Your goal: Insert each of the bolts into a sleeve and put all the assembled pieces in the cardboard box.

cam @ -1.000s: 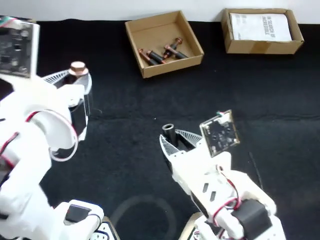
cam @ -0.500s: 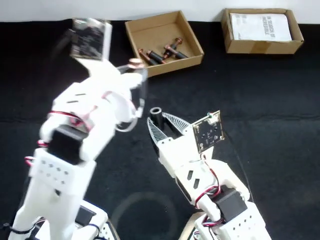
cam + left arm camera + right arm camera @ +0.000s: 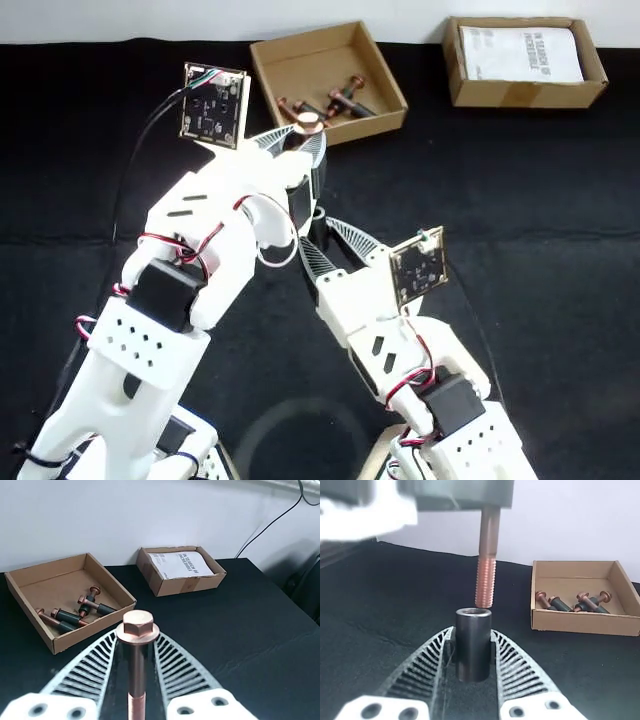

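While the left jaws grip the bolt (image 3: 136,665) upright, its threads hang just above the sleeve (image 3: 473,642), which is clamped in the right jaws. Black tabletop (image 3: 540,220) spreads toward the far edge. Cardboard box (image 3: 375,118) there: several assembled pieces (image 3: 335,103). Second box (image 3: 520,94): a booklet (image 3: 520,52).

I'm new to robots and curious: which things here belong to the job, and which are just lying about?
Job: copper hex-head bolt; dark cylindrical metal sleeve; open brown cardboard box; assembled copper-and-dark pieces inside it.
Lying about: second brown cardboard box holding printed white paper.
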Robot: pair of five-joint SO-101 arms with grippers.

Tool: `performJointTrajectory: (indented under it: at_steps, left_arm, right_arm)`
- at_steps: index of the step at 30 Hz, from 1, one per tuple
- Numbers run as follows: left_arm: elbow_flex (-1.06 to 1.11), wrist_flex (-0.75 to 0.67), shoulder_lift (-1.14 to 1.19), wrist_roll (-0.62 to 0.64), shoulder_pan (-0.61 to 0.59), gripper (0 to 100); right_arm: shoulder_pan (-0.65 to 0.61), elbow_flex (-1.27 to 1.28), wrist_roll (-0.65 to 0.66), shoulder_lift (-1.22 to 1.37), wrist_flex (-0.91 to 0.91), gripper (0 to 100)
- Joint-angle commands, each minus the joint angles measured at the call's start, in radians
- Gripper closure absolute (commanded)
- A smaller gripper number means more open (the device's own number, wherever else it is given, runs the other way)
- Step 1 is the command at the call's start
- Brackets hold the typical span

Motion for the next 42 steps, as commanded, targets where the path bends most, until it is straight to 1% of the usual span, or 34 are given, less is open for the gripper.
performJointTrajectory:
  at_steps: [1, 6, 11, 19, 23, 29, 38, 42]
  left_arm:
    - [-0.035, -0.02, -0.038, 0.005, 0.008, 99]
    - [-0.119, 0.032, -0.038, -0.038, 0.012, 99]
    - [-0.139, 0.064, -0.038, -0.038, 0.039, 99]
    - [-0.137, 0.074, -0.038, -0.038, 0.088, 99]
    - [-0.131, 0.075, -0.038, -0.038, 0.082, 99]
    - [-0.136, 0.112, -0.038, -0.038, 0.081, 99]
    - [-0.125, 0.117, -0.033, -0.038, 0.082, 99]
    - [-0.071, 0.109, -0.036, -0.037, 0.088, 99]
  right_arm:
    - [0.016, 0.002, 0.008, -0.007, -0.021, 99.1]
    - [0.018, 0.015, 0.008, -0.005, -0.022, 99.1]
    - [0.018, 0.013, 0.008, -0.005, -0.024, 99.1]
    - [0.018, 0.013, 0.006, -0.008, -0.024, 99.1]
    - [0.021, 0.012, 0.006, -0.01, -0.054, 99.1]
    - [0.065, 0.012, 0.006, -0.01, -0.082, 99.1]
    - [0.064, 0.012, 0.006, -0.01, -0.082, 99.1]
    - [0.062, 0.012, 0.006, -0.01, -0.082, 99.1]
